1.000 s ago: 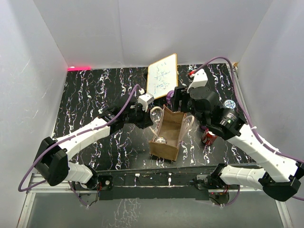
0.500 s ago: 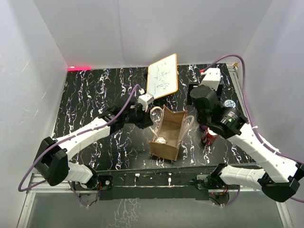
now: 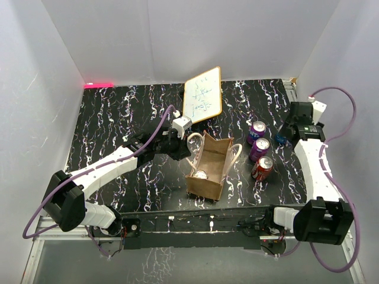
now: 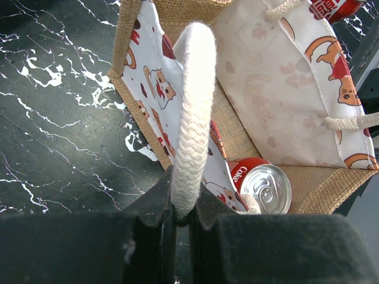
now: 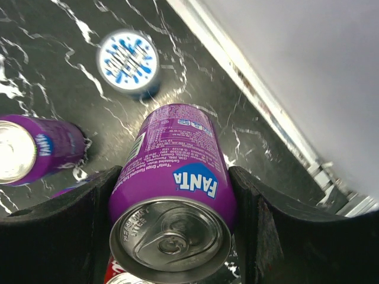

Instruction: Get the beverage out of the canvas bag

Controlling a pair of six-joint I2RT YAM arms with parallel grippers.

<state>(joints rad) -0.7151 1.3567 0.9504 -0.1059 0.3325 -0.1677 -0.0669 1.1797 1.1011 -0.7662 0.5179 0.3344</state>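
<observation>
The tan canvas bag (image 3: 207, 177) stands open at the table's middle, with a cat-print lining (image 4: 284, 89). My left gripper (image 3: 188, 144) (image 4: 183, 207) is shut on its near whitish rope handle (image 4: 192, 106) and holds that side up. A red Coke can (image 4: 263, 186) (image 3: 201, 174) stands inside the bag. My right gripper (image 5: 173, 183) (image 3: 291, 127) is at the far right, shut on a purple Fanta can (image 5: 172, 177) held lengthwise between the fingers above the table. That can is hidden under the wrist in the top view.
Two purple cans (image 3: 257, 130) (image 3: 259, 148) and a red can (image 3: 262, 168) stand right of the bag. A blue can with a blue-white top stands beside them. A wood-framed whiteboard (image 3: 202, 93) leans behind the bag. The table's right edge rail (image 5: 278, 118) is close to my right gripper.
My right arm has swung from above the bag's far side out to the far right with the purple can, uncovering the cans on the table. The left arm has not moved.
</observation>
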